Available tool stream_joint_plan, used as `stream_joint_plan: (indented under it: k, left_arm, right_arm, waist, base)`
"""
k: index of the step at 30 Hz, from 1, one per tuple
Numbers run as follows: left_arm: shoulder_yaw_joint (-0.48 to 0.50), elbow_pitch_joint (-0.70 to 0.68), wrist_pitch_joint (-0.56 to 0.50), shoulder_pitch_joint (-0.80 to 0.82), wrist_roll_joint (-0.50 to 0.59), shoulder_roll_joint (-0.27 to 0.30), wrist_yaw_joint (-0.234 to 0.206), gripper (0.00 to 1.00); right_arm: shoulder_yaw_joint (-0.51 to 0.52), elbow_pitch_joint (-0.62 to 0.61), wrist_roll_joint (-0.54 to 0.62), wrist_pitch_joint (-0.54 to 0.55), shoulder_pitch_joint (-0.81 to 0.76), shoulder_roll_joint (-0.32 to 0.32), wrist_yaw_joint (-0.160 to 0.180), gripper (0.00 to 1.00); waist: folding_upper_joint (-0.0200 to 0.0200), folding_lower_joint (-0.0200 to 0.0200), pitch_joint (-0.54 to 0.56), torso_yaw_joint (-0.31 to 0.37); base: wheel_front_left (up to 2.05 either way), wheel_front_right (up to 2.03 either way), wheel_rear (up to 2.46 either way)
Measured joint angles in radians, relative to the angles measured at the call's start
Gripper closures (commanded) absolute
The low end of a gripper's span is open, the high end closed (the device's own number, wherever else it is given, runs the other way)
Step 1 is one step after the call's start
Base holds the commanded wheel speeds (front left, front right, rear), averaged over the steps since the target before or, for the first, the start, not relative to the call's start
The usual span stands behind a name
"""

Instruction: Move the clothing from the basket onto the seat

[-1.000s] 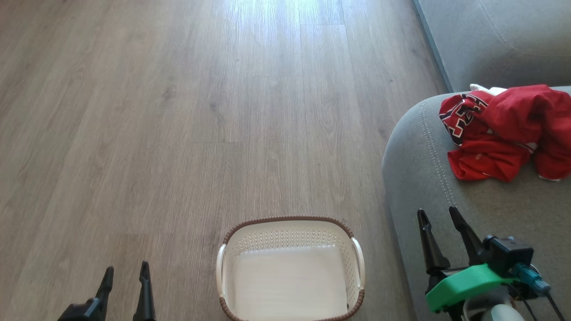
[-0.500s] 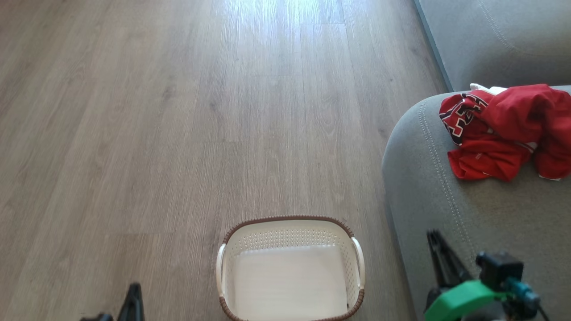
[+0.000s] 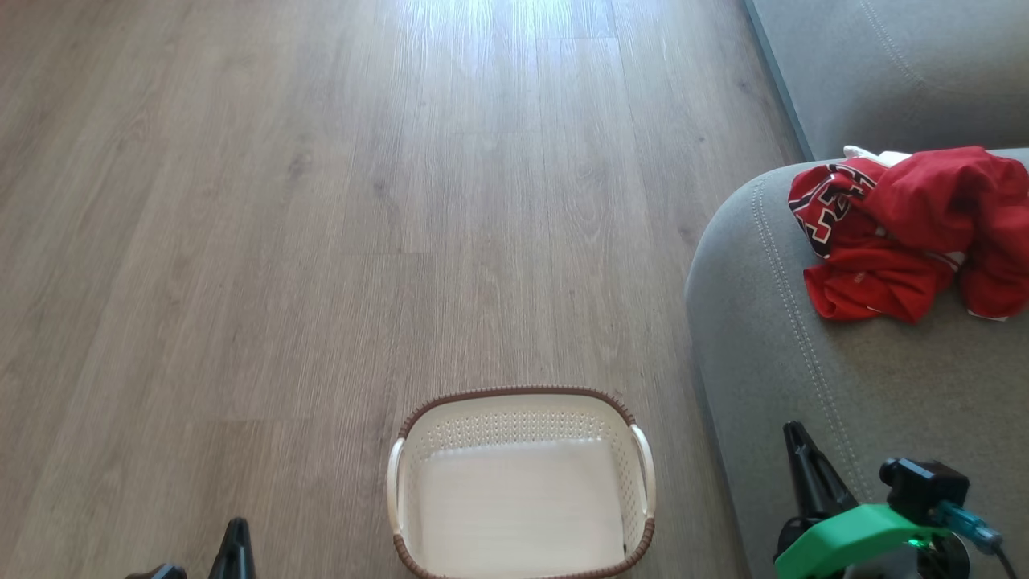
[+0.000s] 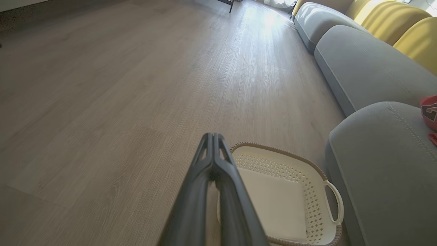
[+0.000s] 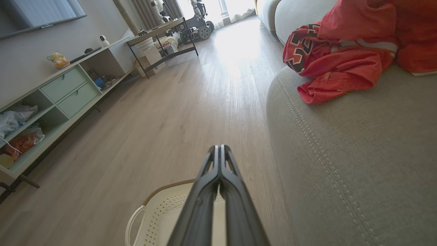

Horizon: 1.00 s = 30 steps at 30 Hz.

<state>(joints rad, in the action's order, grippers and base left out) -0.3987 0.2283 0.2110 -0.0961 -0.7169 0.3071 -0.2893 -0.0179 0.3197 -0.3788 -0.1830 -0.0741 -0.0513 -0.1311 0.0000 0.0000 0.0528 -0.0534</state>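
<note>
The red clothing (image 3: 908, 233) lies bunched on the grey seat (image 3: 772, 354) at the right, jersey numerals toward the rounded edge; the right wrist view shows the clothing (image 5: 344, 51) on the seat (image 5: 358, 153) too. The cream basket (image 3: 521, 498) stands on the floor at bottom centre with nothing in it, also seen as the basket (image 4: 283, 198) in the left wrist view. My left gripper (image 4: 213, 136) is shut, held over the floor left of the basket; its tip (image 3: 235, 531) peeks in at the lower left. My right gripper (image 5: 218, 147) is shut, above the seat's front edge (image 3: 796, 434).
Wood-look floor (image 3: 362, 225) spreads left and ahead of the basket. A low TV cabinet (image 5: 51, 99) with drawers lines the left wall, with a metal-frame shelf (image 5: 164, 37) beyond it. More grey sofa sections (image 4: 362, 65) and yellow cushions (image 4: 409, 24) continue along the right.
Both grippers have drawn back toward the bottom edge and closed from open. The clothing and basket stay where they were; the picture has shifted slightly.
</note>
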Motion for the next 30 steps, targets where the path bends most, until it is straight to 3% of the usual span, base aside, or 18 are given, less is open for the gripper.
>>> stream_joint_plan:
  k: [30]
  left_arm:
    - [0.126, -0.011, -0.087, 0.04, -0.241, -0.07, 0.088, 1.0]
  right_arm:
    - [0.041, -0.004, -0.33, 0.076, 0.028, 0.0, 0.0, 1.0]
  waist:
    - [0.0, 0.0, -0.013, 0.015]
  base:
    - [0.0, 0.0, 0.0]
